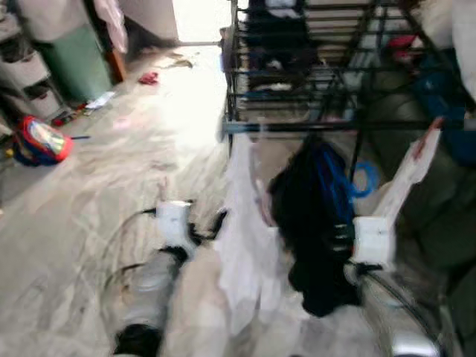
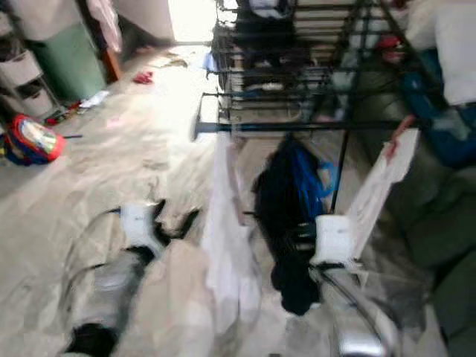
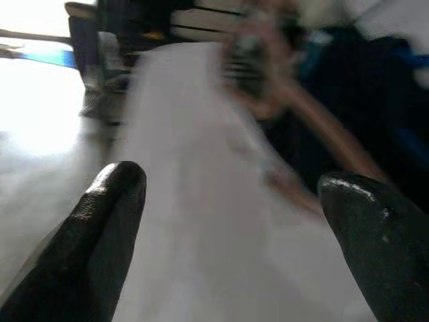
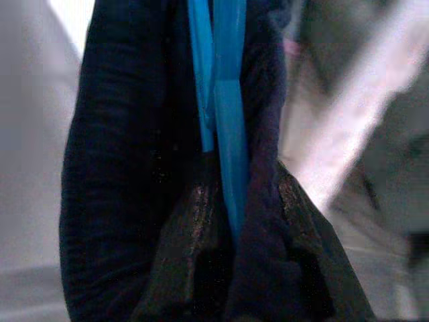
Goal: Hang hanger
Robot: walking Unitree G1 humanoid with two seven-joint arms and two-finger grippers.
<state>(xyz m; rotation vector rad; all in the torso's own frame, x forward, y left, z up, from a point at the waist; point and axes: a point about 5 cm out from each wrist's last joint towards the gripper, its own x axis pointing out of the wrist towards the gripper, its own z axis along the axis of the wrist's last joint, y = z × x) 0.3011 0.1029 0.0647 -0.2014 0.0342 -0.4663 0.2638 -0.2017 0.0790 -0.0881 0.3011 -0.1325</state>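
Observation:
A blue hanger (image 1: pixel 363 179) carries a dark navy garment (image 1: pixel 309 223) just below the black rail (image 1: pixel 335 126) of a clothes rack. My right gripper (image 4: pixel 236 221) is shut on the hanger and the dark cloth around it, its white wrist (image 1: pixel 372 239) just right of the garment. A white garment (image 1: pixel 249 238) hangs from the rail to the left of the dark one. My left gripper (image 3: pixel 228 201) is open, its fingers (image 3: pixel 107 221) just left of this white cloth without touching it.
Another white garment (image 1: pixel 407 172) with a red piece at its top hangs at the rail's right end. A loaded black drying rack (image 1: pixel 297 52) stands behind. A red and blue bag (image 1: pixel 41 141) and a green cabinet (image 1: pixel 74 63) are at the left. Cables (image 1: pixel 123 245) run along my left arm.

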